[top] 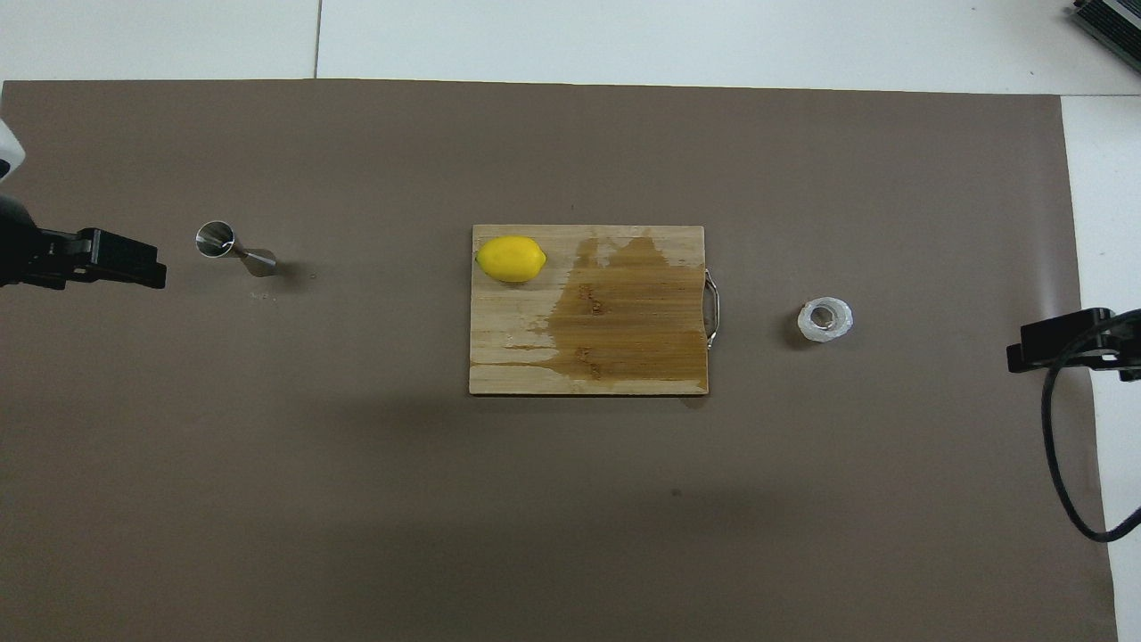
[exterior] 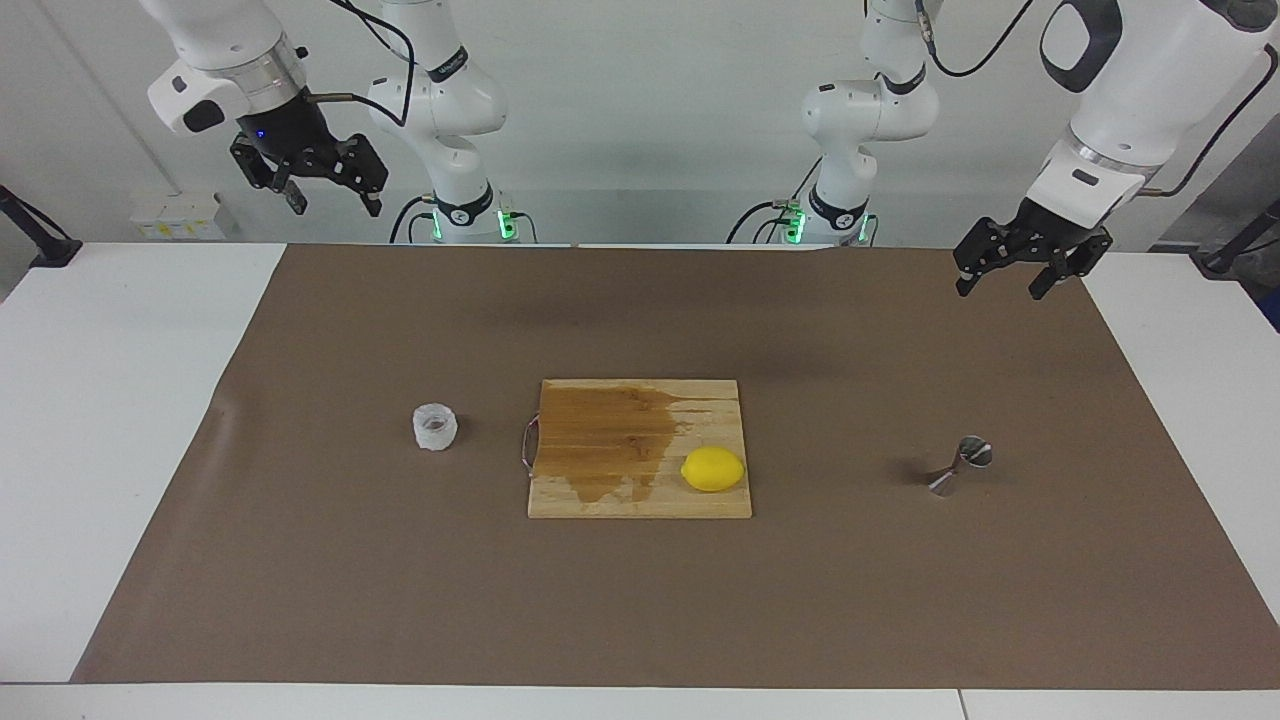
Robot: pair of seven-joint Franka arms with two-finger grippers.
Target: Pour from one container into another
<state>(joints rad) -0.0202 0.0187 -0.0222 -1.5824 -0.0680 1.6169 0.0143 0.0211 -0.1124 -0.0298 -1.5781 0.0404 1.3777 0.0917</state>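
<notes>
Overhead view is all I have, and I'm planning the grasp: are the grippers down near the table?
Observer: No. The right gripper hangs high in the air, fingers open.
Operator: And the left?
Observer: The left gripper is also raised, open, over the brown mat at its end near the jigger.
Operator: What is the cup's wall like?
Observer: The plastic cup is squat, with a crinkled whitish wall.

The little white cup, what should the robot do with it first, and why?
Probably bring the right claw down over the plastic cup to grasp it. That claw hangs open and empty above the cup's end of the table; the jigger sits at the left claw's end. Nothing is held yet.
</notes>
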